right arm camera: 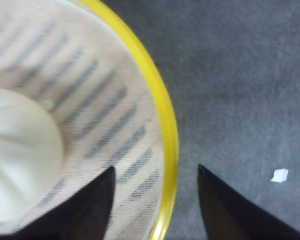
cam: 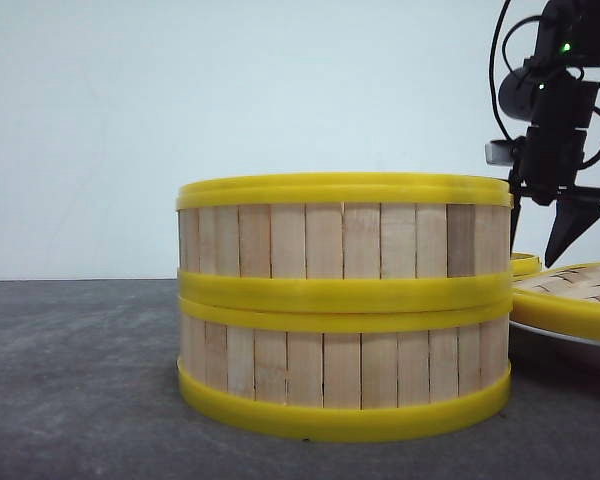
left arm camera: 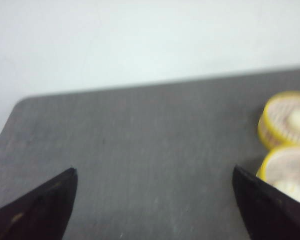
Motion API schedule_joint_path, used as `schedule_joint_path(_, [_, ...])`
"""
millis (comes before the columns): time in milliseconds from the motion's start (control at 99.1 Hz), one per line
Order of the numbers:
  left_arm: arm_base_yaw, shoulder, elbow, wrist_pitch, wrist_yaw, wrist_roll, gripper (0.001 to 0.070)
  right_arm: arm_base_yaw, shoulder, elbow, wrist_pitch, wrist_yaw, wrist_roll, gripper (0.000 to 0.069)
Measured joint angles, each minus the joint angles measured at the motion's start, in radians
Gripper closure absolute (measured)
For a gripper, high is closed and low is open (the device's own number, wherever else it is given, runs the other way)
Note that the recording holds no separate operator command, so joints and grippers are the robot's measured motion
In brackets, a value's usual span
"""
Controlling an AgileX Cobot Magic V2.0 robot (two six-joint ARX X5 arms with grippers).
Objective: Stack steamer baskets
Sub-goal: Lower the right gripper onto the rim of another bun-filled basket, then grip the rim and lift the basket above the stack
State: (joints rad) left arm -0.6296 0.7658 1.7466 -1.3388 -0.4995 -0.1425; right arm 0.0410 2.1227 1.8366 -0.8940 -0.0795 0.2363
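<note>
Two steamer baskets point(cam: 344, 305) stacked on the grey table point(cam: 70, 380), forward and left of the raised right gripper point(right arm camera: 155, 200), whose parted fingers straddle the yellow rim of a third basket point(right arm camera: 90, 125) holding a white bun point(right arm camera: 20, 155); left gripper point(left arm camera: 152, 200) wide, empty, over bare table.

The right arm hangs raised, its dark wrist links lit by small green lights, cables looping beside them. The right end effector point(cam: 570, 225) points downward, its black tapered fingers point(right arm camera: 225, 210) spread apart with nothing clamped between them. The left end effector point(left arm camera: 154, 200) has its two dark fingertips point(left arm camera: 45, 207) set wide apart, likewise holding nothing.
</note>
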Motion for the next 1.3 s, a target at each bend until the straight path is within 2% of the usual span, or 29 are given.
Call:
schedule_joint_path(202, [0.0, 0.011, -0.002, -0.001, 0.0, 0.0, 0.0118, 0.0, 0.037, 0.0, -0.012, 0.001, 0.023, 0.0467])
schedule_joint_path(444, [0.0, 0.012, -0.002, -0.001, 0.0, 0.0, 0.0118, 0.005, 0.042, 0.0, -0.003, 0.009, 0.038, 0.065])
schedule_joint_path(636, [0.0, 0.012, -0.002, -0.001, -0.001, 0.005, 0.0118, 0.011, 0.042, 0.0, 0.034, 0.002, 0.042, 0.0667])
schedule_joint_path(787, [0.0, 0.012, -0.002, -0.002, -0.001, 0.011, 0.0118, 0.018, 0.051, 0.035, 0.082, -0.045, 0.079, 0.0667])
schedule_joint_path(918, [0.0, 0.012, -0.002, -0.005, -0.001, 0.012, 0.0118, 0.019, 0.053, 0.154, 0.07, -0.047, 0.087, 0.0667])
schedule_joint_path(1049, [0.0, 0.012, -0.002, -0.004, -0.001, 0.012, 0.0118, 0.019, 0.053, 0.343, 0.001, -0.056, 0.093, 0.0667])
schedule_joint_path(1211, [0.0, 0.012, -0.002, 0.019, -0.001, 0.016, 0.0118, 0.017, 0.053, 0.586, -0.167, -0.129, 0.087, 0.0667])
schedule_joint_path(1302, [0.0, 0.012, -0.002, 0.047, 0.001, 0.019, 0.0118, 0.029, 0.053, 0.716, -0.288, -0.137, 0.068, 0.0668])
